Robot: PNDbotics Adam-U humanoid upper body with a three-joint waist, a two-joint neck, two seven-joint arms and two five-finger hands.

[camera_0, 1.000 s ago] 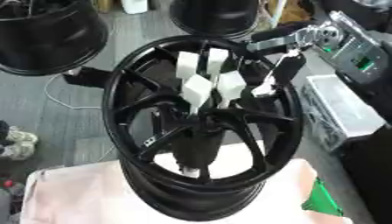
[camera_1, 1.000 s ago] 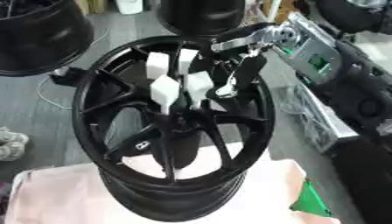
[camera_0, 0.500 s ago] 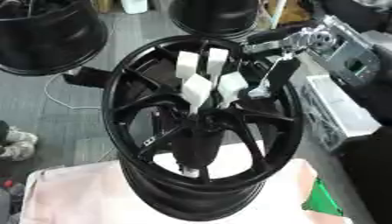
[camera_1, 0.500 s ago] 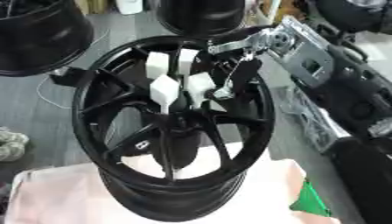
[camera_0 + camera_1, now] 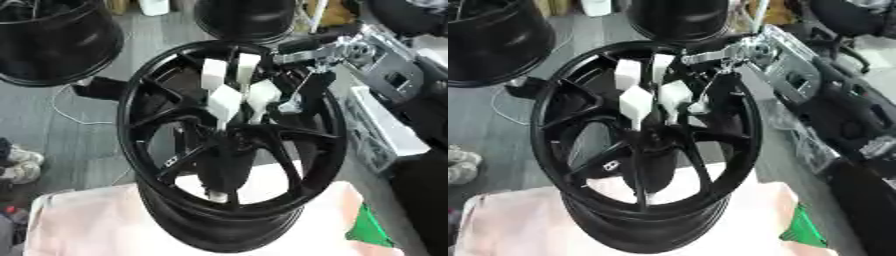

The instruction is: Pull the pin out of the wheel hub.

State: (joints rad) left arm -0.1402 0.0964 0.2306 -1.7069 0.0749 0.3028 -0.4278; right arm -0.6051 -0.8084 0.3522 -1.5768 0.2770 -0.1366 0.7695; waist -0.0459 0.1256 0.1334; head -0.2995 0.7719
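Reaching in from the upper right, the right hand (image 5: 308, 75) hangs over the wheel's upper right rim with its fingers (image 5: 293, 95) reaching left just beside the white pins (image 5: 234, 92); whether they are curled on anything I cannot tell, and no pin is visibly held. Four white pins stand clustered left of the fingers, above the wheel's centre, with the black rim (image 5: 131, 115) ringing them and the hand's arm (image 5: 798, 75) crossing its upper right edge. Below the hand the wheel rests on a pale cloth (image 5: 87, 225), other black wheels (image 5: 52, 40) lie beyond to the left, and a green scrap (image 5: 372, 232) shows lower right.
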